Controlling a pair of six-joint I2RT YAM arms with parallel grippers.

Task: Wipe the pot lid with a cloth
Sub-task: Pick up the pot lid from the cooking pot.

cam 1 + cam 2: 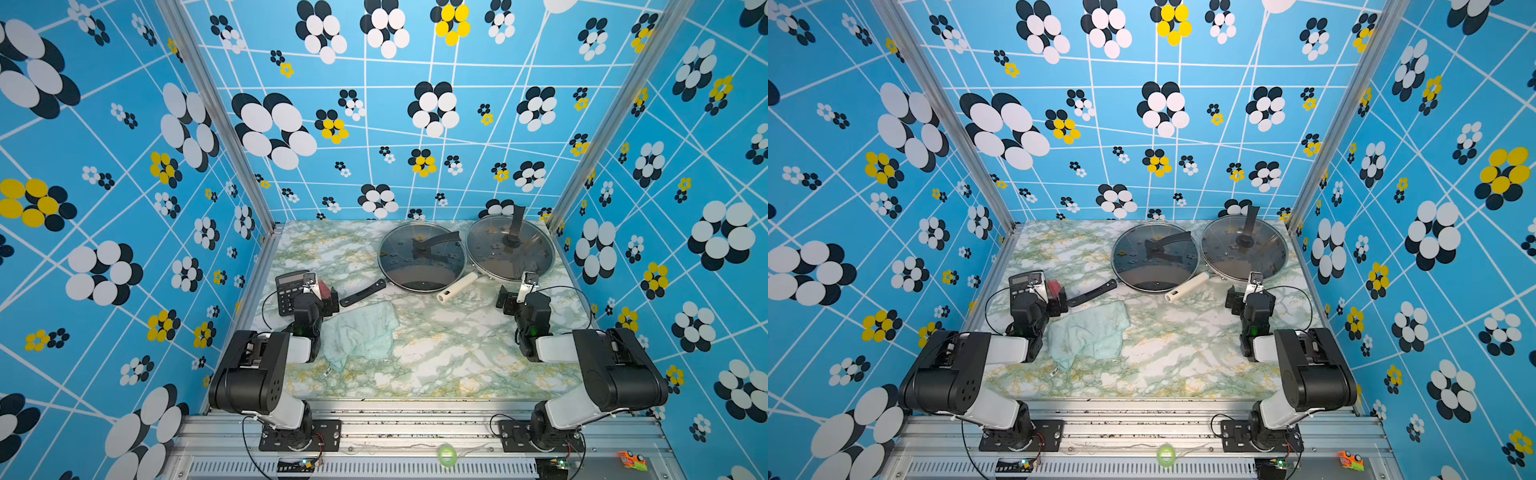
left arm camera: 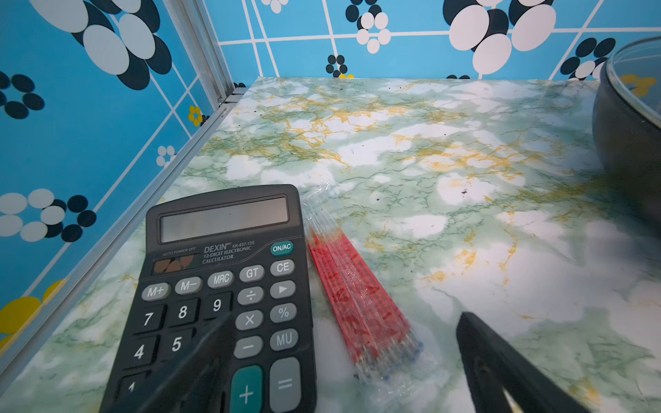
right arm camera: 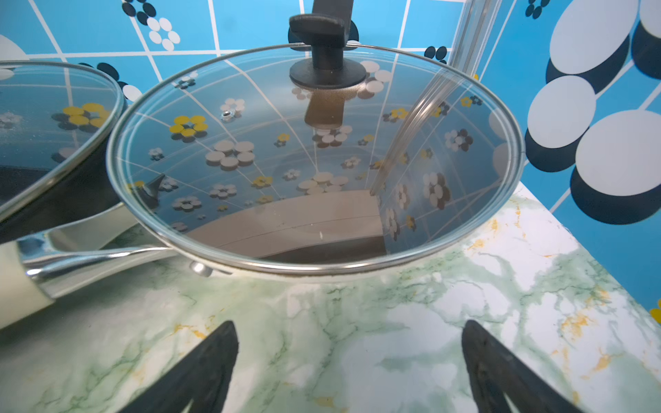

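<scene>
Table (image 1: 457, 361): marble-print top, boxed in on the left, far and right sides by blue flowered walls (image 1: 415, 124). Its near edge meets the aluminium rail (image 1: 415, 419) that carries both arm bases. Bare marble spans the near middle and near right, between the arms.

Far side, centre to right: dark pan (image 2: 626, 150) and cream-handled pan (image 3: 322, 275) stand side by side; cannot tell whether the rims touch. Each carries a glass lid: dark-pan lid (image 1: 399, 253), cream-pan lid (image 1: 528, 253). The black handle (image 1: 361, 293) points left and near; the cream handle (image 1: 457, 286) lies between the pans' near sides.

Left edge: calculator (image 2: 221, 286), with a red packet (image 2: 357, 296) touching its right side.

Left gripper (image 2: 345, 318): jaws spread wide, empty, hanging above the calculator and packet.

Right gripper (image 3: 349, 323): jaws spread wide, empty, low over the marble just near of the cream-pan lid and facing it.

Cloth (image 1: 361, 332): crumpled on the table at near left, just right of the left arm's wrist, nearer than that gripper's tips. Its white tag (image 1: 327, 372) is at the near corner. The black handle lies just beyond its far edge. It is well apart from the right gripper.
</scene>
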